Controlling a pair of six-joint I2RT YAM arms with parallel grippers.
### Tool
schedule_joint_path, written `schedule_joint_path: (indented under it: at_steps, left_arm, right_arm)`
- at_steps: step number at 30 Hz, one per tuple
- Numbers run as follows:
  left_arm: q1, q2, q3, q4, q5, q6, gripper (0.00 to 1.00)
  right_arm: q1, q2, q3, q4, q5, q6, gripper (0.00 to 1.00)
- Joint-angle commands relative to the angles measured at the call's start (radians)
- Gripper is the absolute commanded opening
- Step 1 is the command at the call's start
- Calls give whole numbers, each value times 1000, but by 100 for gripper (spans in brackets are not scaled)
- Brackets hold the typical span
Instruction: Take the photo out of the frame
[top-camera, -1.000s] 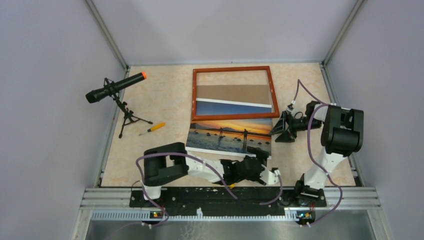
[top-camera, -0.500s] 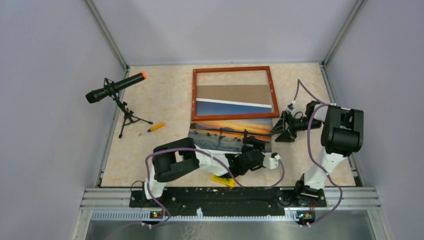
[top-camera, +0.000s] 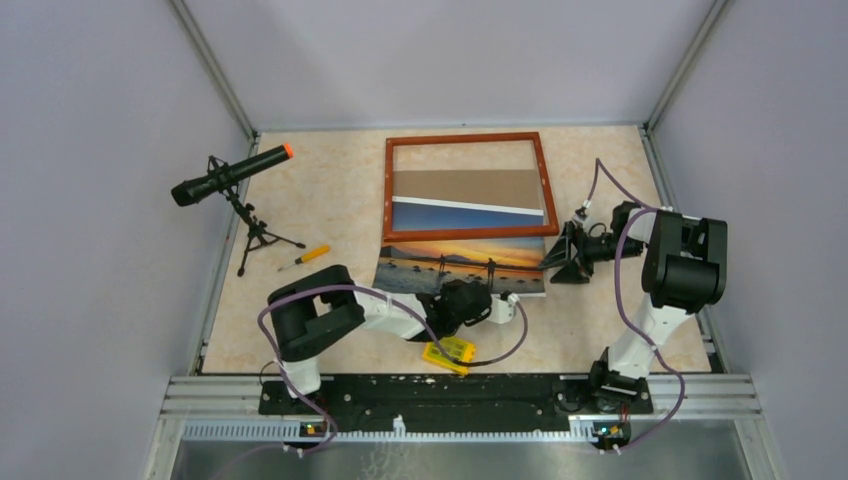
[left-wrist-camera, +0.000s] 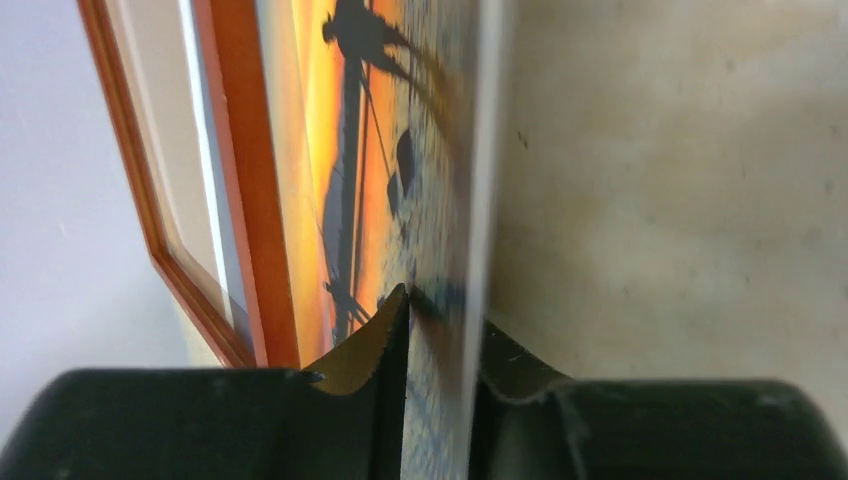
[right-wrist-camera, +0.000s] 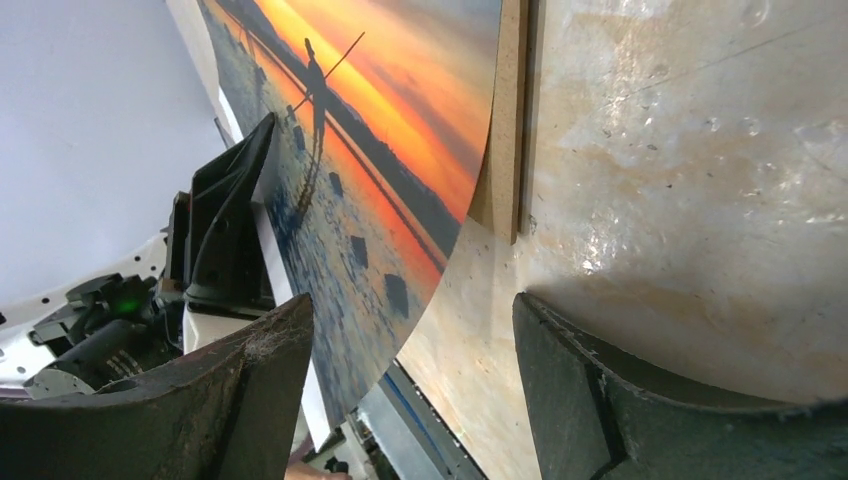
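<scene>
Two arms reach over the table (top-camera: 330, 200). Nearest their bases lies a yellow block (top-camera: 449, 353), just on the near side of the left forearm. Beyond it, the left gripper (top-camera: 468, 293) pinches the near edge of the photo (top-camera: 440, 258): in its wrist view one finger sits on the printed face and the other on the underside, with the sheet between them. The photo's near part lies outside the frame (top-camera: 465, 139) and curls upward at the held edge (the right wrist view shows the bend plainly). The right gripper (top-camera: 555, 258) hangs just beside the photo's right edge, fingers spread, with that edge in view between them. Left of the photo, apart from it, lies a small orange-handled screwdriver (top-camera: 306, 257). The frame's near rail crosses over the photo. Inside the opening a blue band with a white margin shows, then the brown backing board (top-camera: 465, 185). Far left, well apart, stands a black telescope (top-camera: 228, 174) on a tripod. The left wrist hides part of the photo's near edge, and I cannot tell whether the blue band belongs to the same print.
</scene>
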Motion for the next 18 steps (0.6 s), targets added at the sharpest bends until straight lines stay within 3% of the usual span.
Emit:
schedule_joint_path:
  at_steps: [1, 3, 4, 18]
  left_arm:
    - [8, -107, -5, -163, 75, -43, 16]
    - [8, -138, 24, -239, 108, -57, 1]
    - [8, -151, 43, -298, 130, -64, 0]
    - [64, -394, 369, -837, 282, -21, 0]
  right_arm:
    - [-8, -65, -9, 34, -21, -13, 72]
    - [-9, -79, -3, 37, -19, -10, 72]
    - [-8, -85, 3, 36, -18, -10, 72]
    - [-25, -239, 75, 139, 0, 60, 72]
